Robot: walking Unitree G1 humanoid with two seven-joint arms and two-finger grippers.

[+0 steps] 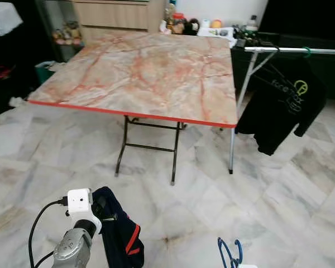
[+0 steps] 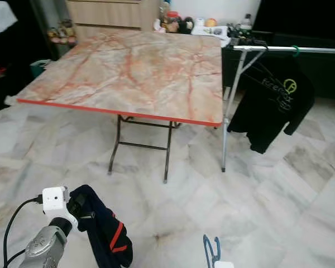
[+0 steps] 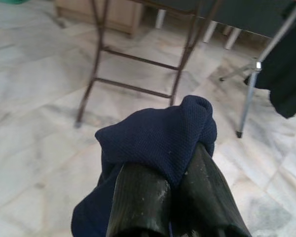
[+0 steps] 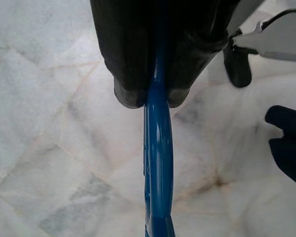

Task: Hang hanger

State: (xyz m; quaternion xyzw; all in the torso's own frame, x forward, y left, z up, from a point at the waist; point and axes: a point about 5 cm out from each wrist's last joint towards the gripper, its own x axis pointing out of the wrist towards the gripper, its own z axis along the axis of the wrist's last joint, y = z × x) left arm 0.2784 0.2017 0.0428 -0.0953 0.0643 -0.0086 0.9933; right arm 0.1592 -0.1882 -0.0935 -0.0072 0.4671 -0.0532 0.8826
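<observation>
1. Gripping a navy garment (image 3: 158,143): left gripper (image 3: 175,182) has both fingers (image 3: 138,197) pressed together on a bunched fold of the cloth, no gap between them.
2. The rest of the garment hangs below that gripper toward the marble floor (image 1: 279,195); a red stripe shows on the hanging part in the head views.
3. Right gripper (image 4: 155,96) is clamped on a blue plastic hanger (image 4: 158,163); the hanger runs out from between the fingertips, edge-on, over the floor.
4. In the left eye view the hanger's blue loop (image 1: 230,254) pokes up at the bottom edge, to the right of the left gripper and well apart from it.
5. Ahead of both grippers stands a folding table (image 1: 145,72) with a marble-pattern top, red edge and dark metal legs.
6. Ahead and to the right of the right gripper: a metal clothes rail (image 1: 301,50) carrying a black t-shirt (image 1: 282,100) with a light logo, hung on a green hook.
7. Containers: a small green bin (image 1: 43,70) sits on the floor at the table's far left corner; contents can't be made out.
8. Clutter of small items on a surface behind the table is too small to identify.
</observation>
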